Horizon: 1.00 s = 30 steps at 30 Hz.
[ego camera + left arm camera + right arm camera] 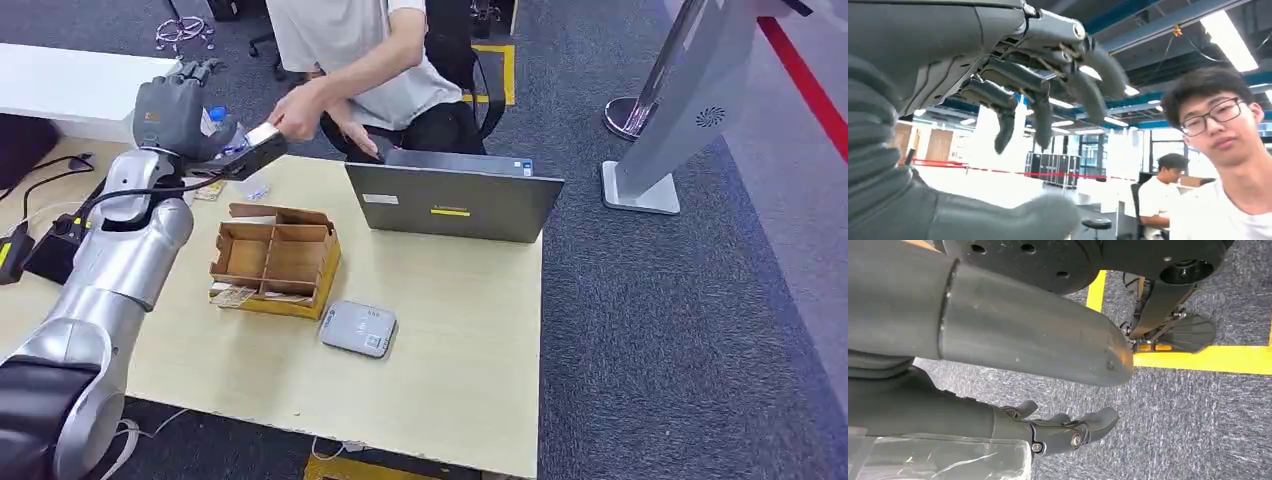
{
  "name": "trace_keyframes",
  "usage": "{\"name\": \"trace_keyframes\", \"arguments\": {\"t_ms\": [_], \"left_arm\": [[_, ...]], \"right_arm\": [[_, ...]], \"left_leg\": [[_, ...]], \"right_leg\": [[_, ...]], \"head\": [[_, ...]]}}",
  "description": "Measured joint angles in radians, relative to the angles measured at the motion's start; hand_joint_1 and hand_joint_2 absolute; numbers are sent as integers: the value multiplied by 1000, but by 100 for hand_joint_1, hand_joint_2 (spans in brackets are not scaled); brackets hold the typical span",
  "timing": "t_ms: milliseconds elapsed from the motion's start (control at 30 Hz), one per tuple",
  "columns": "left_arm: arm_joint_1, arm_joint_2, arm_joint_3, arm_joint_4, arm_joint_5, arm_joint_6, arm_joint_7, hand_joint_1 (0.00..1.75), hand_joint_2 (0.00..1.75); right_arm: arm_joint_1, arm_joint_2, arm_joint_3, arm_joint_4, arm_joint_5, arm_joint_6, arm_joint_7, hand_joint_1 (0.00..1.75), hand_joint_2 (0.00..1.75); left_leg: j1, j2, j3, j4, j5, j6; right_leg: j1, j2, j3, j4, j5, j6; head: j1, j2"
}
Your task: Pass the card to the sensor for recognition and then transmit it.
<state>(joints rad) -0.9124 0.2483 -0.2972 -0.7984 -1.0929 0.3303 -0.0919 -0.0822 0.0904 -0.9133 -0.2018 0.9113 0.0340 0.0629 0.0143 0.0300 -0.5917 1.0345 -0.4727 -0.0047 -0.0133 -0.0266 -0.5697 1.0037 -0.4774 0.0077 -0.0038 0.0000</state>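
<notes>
Our left hand [178,118] is raised beyond the cardboard box [275,258], fingers spread and holding nothing; the card [262,134] lies just box-side of it, pinched in the person's hand [297,110]. Our right hand [1068,432] hangs loosely curled, empty.

My left arm [110,270] is raised and stretched forward, silver forearm running up to the wrist, left hand [185,118] up at the far end of its reach. In the left wrist view my fingers [1040,100] are spread and curled loosely, thumb [1013,217] set well apart from them, palm holding nothing. My right hand [1058,432] hangs low, fingers lightly bent and slightly apart with nothing in them, thick thumb [1048,345] lying across the view above them.
</notes>
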Motion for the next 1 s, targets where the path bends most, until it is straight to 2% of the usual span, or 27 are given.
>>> {"name": "trace_keyframes", "arguments": {"t_ms": [167, 367, 500, 667, 733, 833, 1000], "left_arm": [[11, -2, 2, -6, 22, -43, -8, 0, 175], [111, 16, 2, -138, 80, -132, -28, 0, 175], [295, 126, 1, -404, 135, -211, -38, 0, 175], [560, 255, 0, -731, 90, -200, -70, 0, 175], [644, 298, -3, -821, 61, -186, -82, 0, 175], [749, 334, -18, -925, 18, -154, -103, 0, 175], [867, 373, -58, -1001, -8, -147, -119, 0, 175]], "right_arm": [[0, 1, 0, 0, -3, 1, -2, 0, 0], [0, 2, -15, 0, -24, -2, -5, 0, 0], [8, 5, -46, 0, -55, -11, -11, 0, 0], [14, 7, -81, 0, -73, -17, -24, 0, 0], [14, 8, -95, -1, -74, -17, -29, 0, 0], [14, 8, -112, -2, -82, -17, -38, 0, 0], [14, 8, -131, -2, -87, -17, -43, 0, 0]], "left_leg": [[0, 0, 0, 0, 0, 0], [0, 1, -1, -1, 0, 0], [0, 7, 1, -1, -3, -1], [0, 6, 1, -1, -5, -1], [0, 6, 0, -1, -5, -1], [0, 6, 0, -1, -5, -1], [0, 6, 1, -1, -5, -1]], "right_leg": [[0, 0, 0, 0, 0, 0], [0, 1, 0, 0, 0, 0], [0, 8, -1, 0, -1, -1], [0, 7, -2, 0, -4, -1], [0, 7, -2, 0, -5, -2], [0, 7, -2, 0, -5, -1], [0, 6, -1, 0, -5, -1]], "head": [[0, 0], [2, 0], [-1, 0], [0, 0], [0, 0], [0, 0], [0, 0]]}}
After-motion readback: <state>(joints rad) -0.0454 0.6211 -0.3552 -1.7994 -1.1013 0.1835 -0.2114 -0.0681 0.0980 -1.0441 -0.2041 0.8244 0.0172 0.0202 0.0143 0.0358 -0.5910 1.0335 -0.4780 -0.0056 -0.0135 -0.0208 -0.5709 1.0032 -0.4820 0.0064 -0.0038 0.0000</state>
